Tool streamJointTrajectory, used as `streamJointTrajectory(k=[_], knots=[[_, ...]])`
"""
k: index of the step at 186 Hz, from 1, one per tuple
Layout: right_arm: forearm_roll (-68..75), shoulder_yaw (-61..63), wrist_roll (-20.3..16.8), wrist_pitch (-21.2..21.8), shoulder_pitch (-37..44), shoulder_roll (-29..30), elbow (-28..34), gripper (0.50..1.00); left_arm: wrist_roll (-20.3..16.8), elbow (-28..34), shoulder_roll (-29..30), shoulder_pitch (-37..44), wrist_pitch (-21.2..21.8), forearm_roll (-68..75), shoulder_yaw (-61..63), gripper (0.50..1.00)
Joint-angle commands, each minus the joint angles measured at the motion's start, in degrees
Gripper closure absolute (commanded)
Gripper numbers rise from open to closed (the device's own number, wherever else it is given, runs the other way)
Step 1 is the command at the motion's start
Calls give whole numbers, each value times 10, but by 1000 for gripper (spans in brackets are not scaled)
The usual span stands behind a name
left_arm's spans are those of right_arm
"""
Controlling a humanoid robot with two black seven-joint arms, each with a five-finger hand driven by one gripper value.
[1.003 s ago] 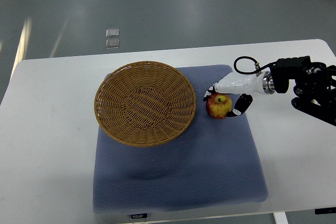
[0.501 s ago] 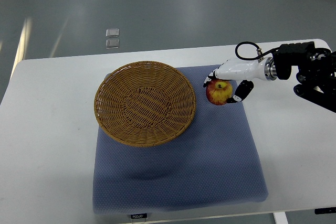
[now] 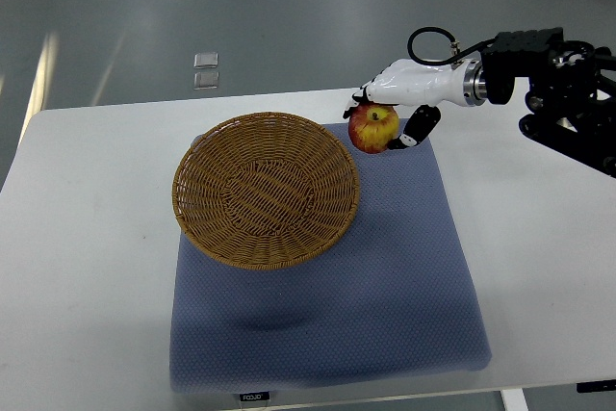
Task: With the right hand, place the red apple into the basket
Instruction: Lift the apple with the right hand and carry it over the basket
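Note:
A red and yellow apple hangs in the air just right of the wicker basket, near its upper right rim. My right hand is shut on the apple, with white fingers over its top and the black-tipped thumb on its right side. Its arm reaches in from the right edge. The round brown basket sits empty on the left half of a blue mat. The left arm is out of sight.
The blue mat lies on a white table. The right arm's black joints hover over the table's far right corner. Grey floor lies beyond the table's back edge.
My right hand has lifted the apple off the mat and carried it up and to the left, toward the basket's rim. The basket has not moved.

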Motion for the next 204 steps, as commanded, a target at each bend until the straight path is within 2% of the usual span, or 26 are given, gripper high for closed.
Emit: streamJointTrajectory(k=[1, 64, 177, 204], knots=[[0, 3, -1, -5, 0, 35, -1, 810, 0, 0, 0, 0, 0, 0, 0, 500], [1, -1, -2, -43, -7, 123, -12, 810, 0, 0, 0, 0, 0, 1, 0, 500], [-1, -1, -2, -50, -48, 159, -50, 807, 0, 0, 0, 0, 0, 0, 0, 500], [-1, -1, -2, -50, -53, 171, -52, 771, 0, 0, 0, 0, 0, 0, 0, 500]])
